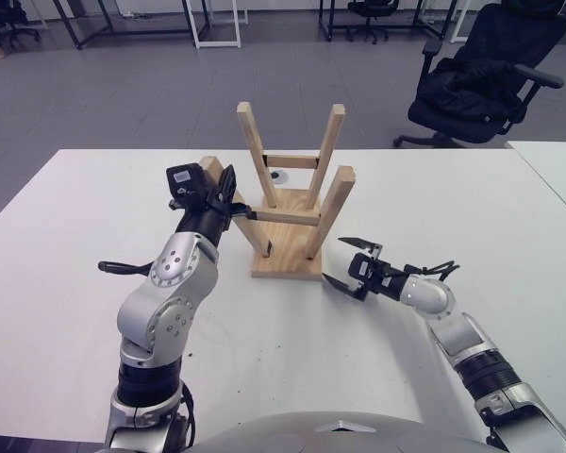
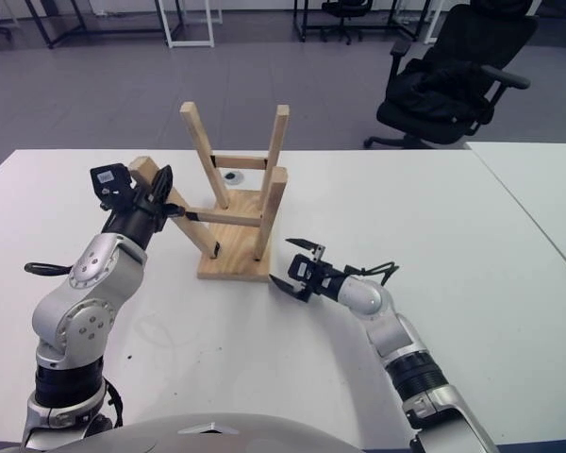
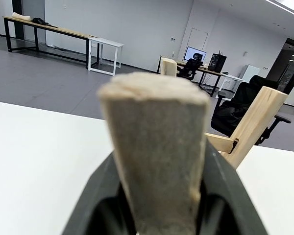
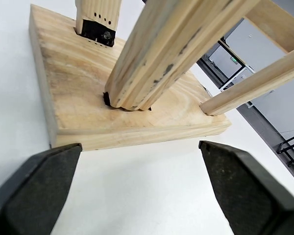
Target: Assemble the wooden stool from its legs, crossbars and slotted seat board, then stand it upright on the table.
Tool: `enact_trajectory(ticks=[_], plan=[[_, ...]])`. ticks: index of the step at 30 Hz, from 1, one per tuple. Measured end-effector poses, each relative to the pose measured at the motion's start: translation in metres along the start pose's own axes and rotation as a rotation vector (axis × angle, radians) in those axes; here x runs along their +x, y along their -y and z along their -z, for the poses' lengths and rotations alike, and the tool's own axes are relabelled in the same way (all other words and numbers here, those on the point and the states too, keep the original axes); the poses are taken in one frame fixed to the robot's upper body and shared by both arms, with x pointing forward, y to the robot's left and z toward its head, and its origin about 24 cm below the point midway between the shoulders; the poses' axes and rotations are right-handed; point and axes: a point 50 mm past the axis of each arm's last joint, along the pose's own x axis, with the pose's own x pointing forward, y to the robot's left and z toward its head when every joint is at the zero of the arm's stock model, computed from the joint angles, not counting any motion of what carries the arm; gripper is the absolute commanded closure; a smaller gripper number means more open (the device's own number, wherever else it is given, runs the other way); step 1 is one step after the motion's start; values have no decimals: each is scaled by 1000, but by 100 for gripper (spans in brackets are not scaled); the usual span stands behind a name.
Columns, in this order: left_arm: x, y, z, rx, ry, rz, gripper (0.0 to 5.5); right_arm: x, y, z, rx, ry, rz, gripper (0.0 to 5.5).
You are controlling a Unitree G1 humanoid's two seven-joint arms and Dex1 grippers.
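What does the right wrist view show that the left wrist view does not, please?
Right wrist view: the seat board lying flat, three legs seated in it, and the open right gripper facing its edge. Left wrist view: the left gripper clamped on the end of the held leg, office furniture behind. Shared: the white table and a crossbar joining stool legs.

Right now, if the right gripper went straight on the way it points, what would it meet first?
Most likely the near edge of the seat board, which lies straight ahead of the open right gripper.
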Motion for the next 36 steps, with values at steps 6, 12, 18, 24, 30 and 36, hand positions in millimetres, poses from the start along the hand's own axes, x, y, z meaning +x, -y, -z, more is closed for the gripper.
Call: enact_trajectory(ticks=[6, 12, 18, 24, 30, 36], plan=[[4, 10, 5, 88, 2, 23, 448, 1, -1, 0, 18, -2, 10, 101], [5, 12, 9, 108, 23, 15, 448, 1, 5, -5, 51, 9, 43, 101], [6, 16, 13, 111, 33, 38, 448, 0, 7, -5, 51, 9, 52, 101], [0, 15, 47, 63, -99, 54, 345, 2, 8, -9, 48, 25, 52, 101], [11, 0, -7, -2, 55, 40, 239, 3, 8, -10, 50, 30, 68, 101], [-10, 7, -47, 29, 166, 225, 186, -9, 27, -4, 141, 11, 175, 101]])
